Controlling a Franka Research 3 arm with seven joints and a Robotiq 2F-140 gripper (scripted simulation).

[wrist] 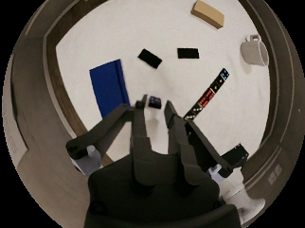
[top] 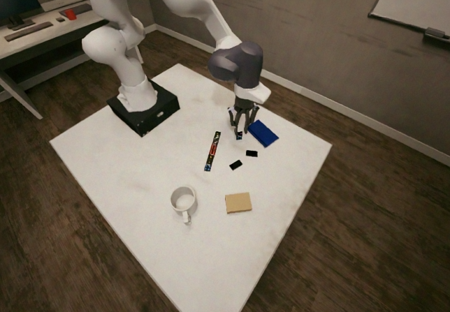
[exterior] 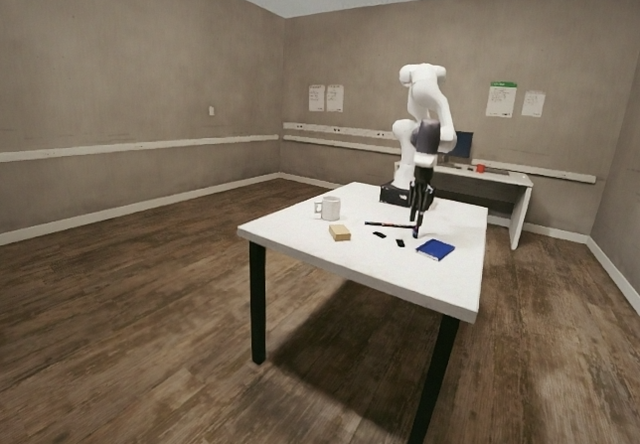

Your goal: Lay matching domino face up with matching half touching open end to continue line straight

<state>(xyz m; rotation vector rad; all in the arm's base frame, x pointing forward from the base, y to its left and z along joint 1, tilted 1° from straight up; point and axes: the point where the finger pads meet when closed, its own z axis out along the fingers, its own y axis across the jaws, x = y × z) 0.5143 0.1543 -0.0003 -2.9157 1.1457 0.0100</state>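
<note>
A line of dominoes (top: pixel 212 149) (exterior: pixel 389 224) (wrist: pixel 206 97) lies straight on the table, with blue pips at one end, then yellow, red and white, and green at the other end in the top view. Two black dominoes lie face down: one (top: pixel 235 165) (exterior: pixel 379 234) (wrist: pixel 188 53) and another (top: pixel 251 153) (exterior: pixel 400 242) (wrist: pixel 150 59). A third domino (top: pixel 239 135) (wrist: pixel 154 102) shows blue and pinkish pips; its exact tilt is unclear. My gripper (top: pixel 242 133) (exterior: pixel 415 227) (wrist: pixel 155 103) is partly open, its fingertips on either side of this third domino, with gaps visible in the wrist view.
A blue book (top: pixel 263 133) (exterior: pixel 435 249) (wrist: pixel 109 88) lies close beside the gripper. A tan block (top: pixel 238 202) (exterior: pixel 339 232) (wrist: pixel 207 13) and a white mug (top: pixel 183 199) (exterior: pixel 331 208) (wrist: pixel 254 51) stand farther off, beyond the blue end of the line.
</note>
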